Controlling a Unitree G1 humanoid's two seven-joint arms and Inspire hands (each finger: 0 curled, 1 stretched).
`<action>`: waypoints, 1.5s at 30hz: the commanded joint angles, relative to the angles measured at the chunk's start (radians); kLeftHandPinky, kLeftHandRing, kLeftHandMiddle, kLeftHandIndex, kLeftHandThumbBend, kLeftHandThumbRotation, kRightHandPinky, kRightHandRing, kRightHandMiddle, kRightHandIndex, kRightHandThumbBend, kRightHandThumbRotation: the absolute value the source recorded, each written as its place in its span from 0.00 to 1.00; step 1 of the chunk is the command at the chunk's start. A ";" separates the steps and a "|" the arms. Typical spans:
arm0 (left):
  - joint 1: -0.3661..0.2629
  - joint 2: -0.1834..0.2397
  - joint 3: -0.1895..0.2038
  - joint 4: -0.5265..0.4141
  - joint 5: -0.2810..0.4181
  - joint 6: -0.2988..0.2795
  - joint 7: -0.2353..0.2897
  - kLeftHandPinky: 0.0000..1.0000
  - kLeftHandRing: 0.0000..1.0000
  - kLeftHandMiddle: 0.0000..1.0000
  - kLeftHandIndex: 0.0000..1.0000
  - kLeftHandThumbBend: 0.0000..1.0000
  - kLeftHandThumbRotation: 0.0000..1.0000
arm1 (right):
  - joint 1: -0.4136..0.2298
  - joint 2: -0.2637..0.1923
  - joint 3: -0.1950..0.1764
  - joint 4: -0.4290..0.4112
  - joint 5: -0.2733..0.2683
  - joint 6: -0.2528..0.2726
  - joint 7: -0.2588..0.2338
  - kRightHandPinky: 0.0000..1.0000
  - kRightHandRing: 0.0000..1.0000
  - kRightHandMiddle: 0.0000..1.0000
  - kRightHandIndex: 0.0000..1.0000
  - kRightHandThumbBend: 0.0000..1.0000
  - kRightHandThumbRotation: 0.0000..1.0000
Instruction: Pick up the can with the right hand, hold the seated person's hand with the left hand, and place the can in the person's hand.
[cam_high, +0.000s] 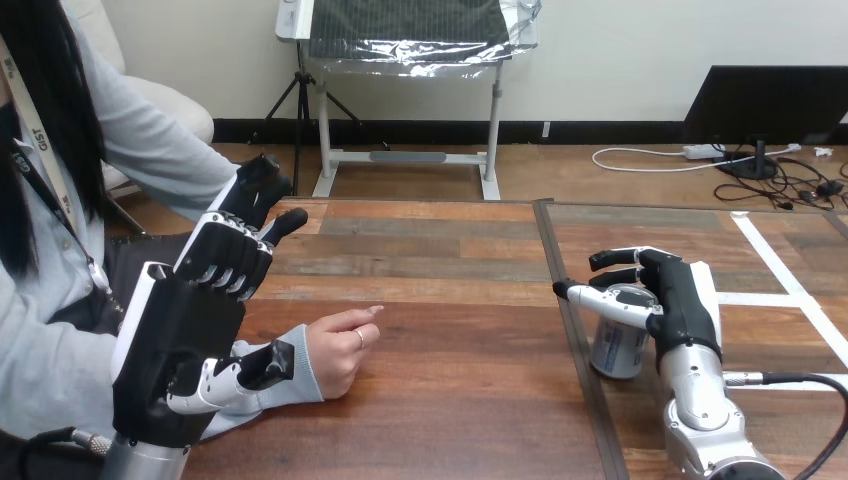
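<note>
Clearly the black-and-white right hand (682, 300) was at the release step. It stood against the right side of the short silver metal can (614, 352). Its fingers (612, 261) reached out straight past the can's far side and its thumb (598, 296) lay across the near top edge. The can sat between them, already gripped, and it looked to be resting on the table. I judged the hand closed on the can.

The can stood upright on the brown wooden table (450, 300), on its right half, just right of the dark seam between the boards. It looked like a plain drink can with a bright, smooth wall that could slip in a loose hold.

Well apart, at the view's left, the black left hand (185, 320) with white shells was raised over the person's forearm, its fingers extended and holding nothing. Its thumb appeared over the pale sleeve at the wrist; whether it touched I could not tell.

The person's hand (338, 346) rested on the table, loosely curled with one finger pointing out, not turned up to receive.

Next, I judged, the right hand needed to open and leave the can standing on the table. The left hand needed only to stay raised where it was.
</note>
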 joint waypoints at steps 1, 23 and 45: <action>-0.047 0.000 0.001 -0.022 -0.006 -0.011 -0.006 0.90 0.97 0.98 0.93 1.00 0.48 | -0.037 0.005 -0.019 -0.020 0.019 -0.042 0.000 0.35 0.40 0.48 0.52 0.80 0.00; -0.043 -0.002 0.001 -0.025 -0.008 -0.006 -0.012 0.90 0.98 0.98 0.93 1.00 0.49 | -0.037 0.005 -0.029 -0.028 0.029 -0.081 -0.020 0.34 0.39 0.47 0.51 0.77 0.00; -0.048 -0.016 0.005 -0.009 -0.005 -0.003 -0.012 0.91 0.97 0.98 0.94 1.00 0.48 | -0.032 0.001 0.000 -0.038 0.009 -0.075 -0.038 0.46 0.55 0.62 0.64 0.91 0.00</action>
